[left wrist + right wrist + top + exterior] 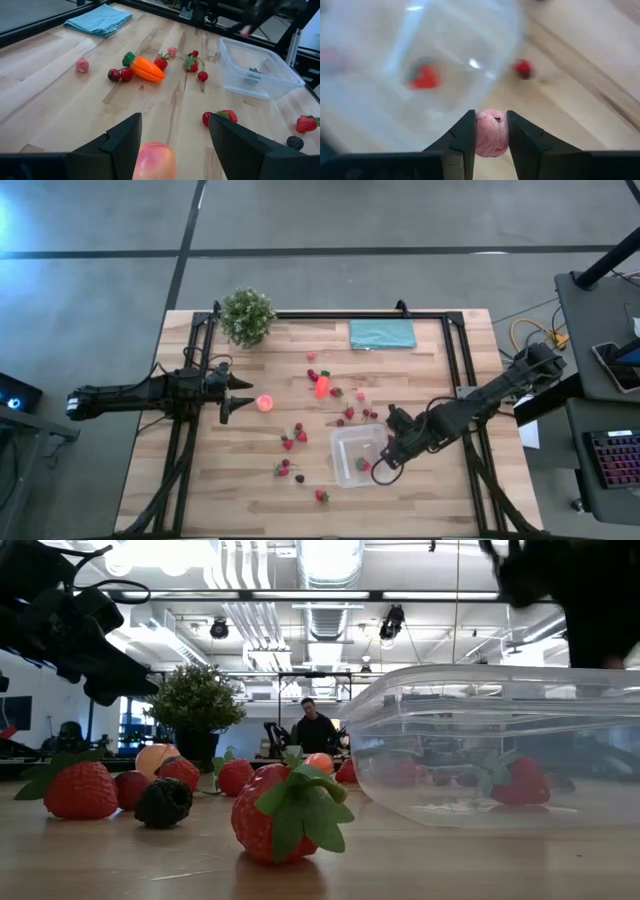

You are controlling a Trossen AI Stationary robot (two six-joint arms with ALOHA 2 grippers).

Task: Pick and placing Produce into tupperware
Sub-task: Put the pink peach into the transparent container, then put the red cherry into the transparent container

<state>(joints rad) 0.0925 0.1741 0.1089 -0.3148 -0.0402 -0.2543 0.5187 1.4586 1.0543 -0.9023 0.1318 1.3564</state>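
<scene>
The clear tupperware (350, 442) sits right of the table's middle with one red strawberry (424, 77) inside. My right gripper (491, 134) hovers by the tub's right far corner, shut on a small pink bumpy piece (491, 131). My left gripper (175, 135) is open at the table's left, well above the wood, and the pink-orange ball (154, 160) lies just beyond its fingertips. The orange carrot (322, 386) and several strawberries (299, 435) lie scattered on the table between the arms. My right gripper pinches the small pink piece (492, 145) between its two fingers (465, 140), one finger on each side. The fingers point down from above. The piece is lifted clear, above the edge of the tupperware (445, 55) and the wood beside it.
A green potted plant (247, 315) stands at the far left and a teal cloth (382, 333) lies at the far edge. A blackberry (163, 802) and strawberries (285, 815) lie near the tub. Black frame rails (455, 350) run along the table. A person (315, 730) stands beyond the table.
</scene>
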